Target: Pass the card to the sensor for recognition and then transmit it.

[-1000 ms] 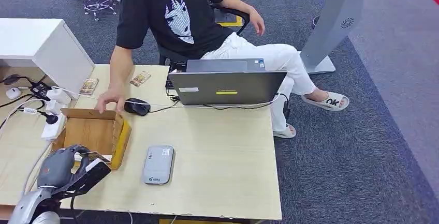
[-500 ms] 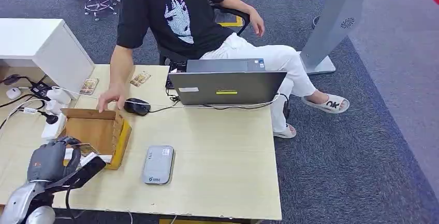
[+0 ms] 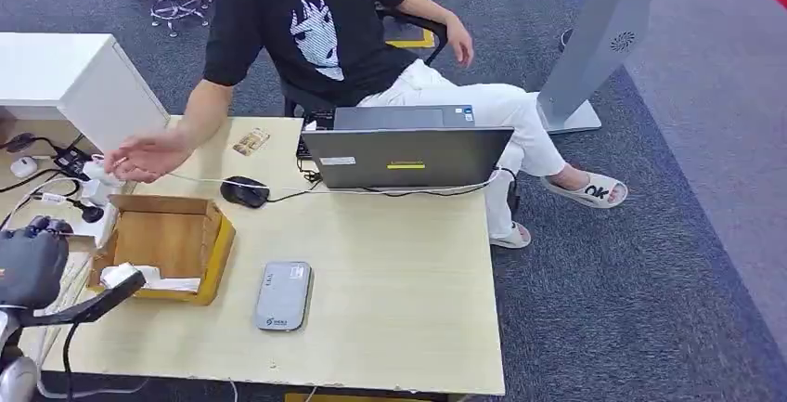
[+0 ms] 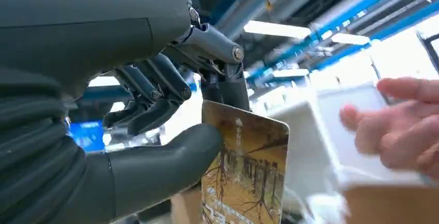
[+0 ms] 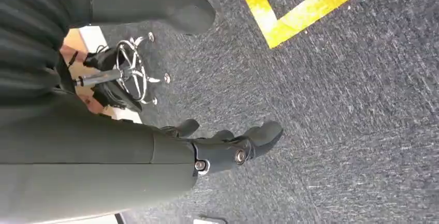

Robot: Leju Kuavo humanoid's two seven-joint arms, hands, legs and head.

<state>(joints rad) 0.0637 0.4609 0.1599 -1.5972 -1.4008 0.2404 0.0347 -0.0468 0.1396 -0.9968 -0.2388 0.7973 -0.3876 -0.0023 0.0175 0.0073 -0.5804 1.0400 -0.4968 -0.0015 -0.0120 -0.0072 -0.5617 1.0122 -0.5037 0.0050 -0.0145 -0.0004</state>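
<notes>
The left hand point(image 3: 32, 267) hangs raised off the near-left corner of the table point(image 3: 390, 328), beside the cardboard box point(image 3: 167, 244); in the left wrist view this hand point(image 4: 155, 105) pinches the card point(image 4: 243, 172) between its thick thumb and darker fingers point(image 4: 150, 94), the card standing upright with a tree picture on its face. Just beyond the card in that view, a person's open hand point(image 4: 398, 125) is stretched toward it, near but not touching. The right hand point(image 5: 228, 149) hangs down over grey carpet, fingers apart and holding nothing. On the table, the grey card sensor point(image 3: 284, 295) lies flat just right of the box, well apart from the held card. The box holds some white paper point(image 3: 153, 279). Farther back sit a black mouse point(image 3: 245, 190) with its cable, then an open laptop point(image 3: 408, 153) with its lid toward the robot. Another card point(image 3: 251, 141) lies near the far edge. The person point(image 3: 306, 31) in a black printed shirt sits behind the table, 1 arm reaching over its left side, palm open point(image 3: 148, 154).
</notes>
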